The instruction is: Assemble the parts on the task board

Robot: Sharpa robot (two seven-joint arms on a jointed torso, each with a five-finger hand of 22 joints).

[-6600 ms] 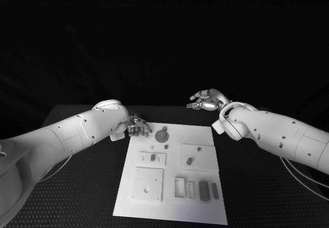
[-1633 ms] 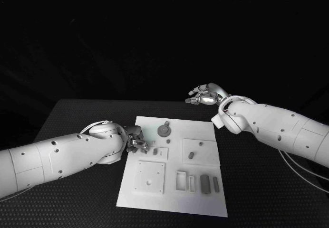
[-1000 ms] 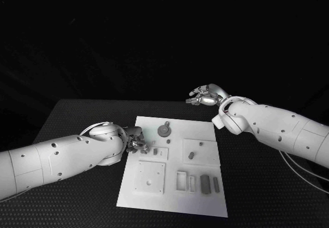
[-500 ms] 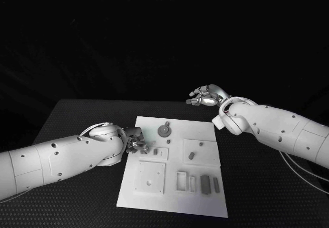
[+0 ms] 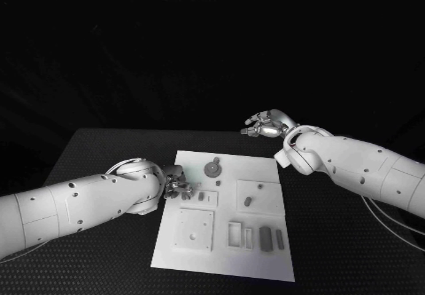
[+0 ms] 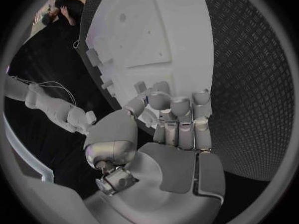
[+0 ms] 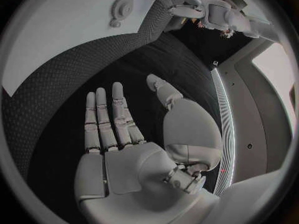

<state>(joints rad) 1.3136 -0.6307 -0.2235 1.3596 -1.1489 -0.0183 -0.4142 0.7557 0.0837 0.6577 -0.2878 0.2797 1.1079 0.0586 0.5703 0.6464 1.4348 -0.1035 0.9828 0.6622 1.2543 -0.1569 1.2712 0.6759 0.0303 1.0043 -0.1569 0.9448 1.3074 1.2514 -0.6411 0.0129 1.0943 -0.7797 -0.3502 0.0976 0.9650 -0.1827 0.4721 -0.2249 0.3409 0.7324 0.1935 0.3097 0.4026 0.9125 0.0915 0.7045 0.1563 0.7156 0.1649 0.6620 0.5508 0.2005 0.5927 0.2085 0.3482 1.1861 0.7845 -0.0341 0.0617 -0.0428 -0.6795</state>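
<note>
The white rectangular task board (image 5: pixel 226 215) lies in the middle of the black textured surface (image 5: pixel 97 160). The left hand (image 5: pixel 177 186) is at the board's left edge, beside a small grey part (image 5: pixel 202 196); its fingers (image 6: pixel 181 114) are curled in, and I cannot tell whether they hold something. The right hand (image 5: pixel 264 127) hangs beyond the board's far right corner, well apart from it, fingers (image 7: pixel 106 117) straight and spread, holding nothing. A grey round gear part (image 5: pixel 212 168) lies near the board's far edge.

A black, textured table (image 5: pixel 106 184) carries the white task board (image 5: pixel 261 258), which lies lengthwise at its middle.
</note>
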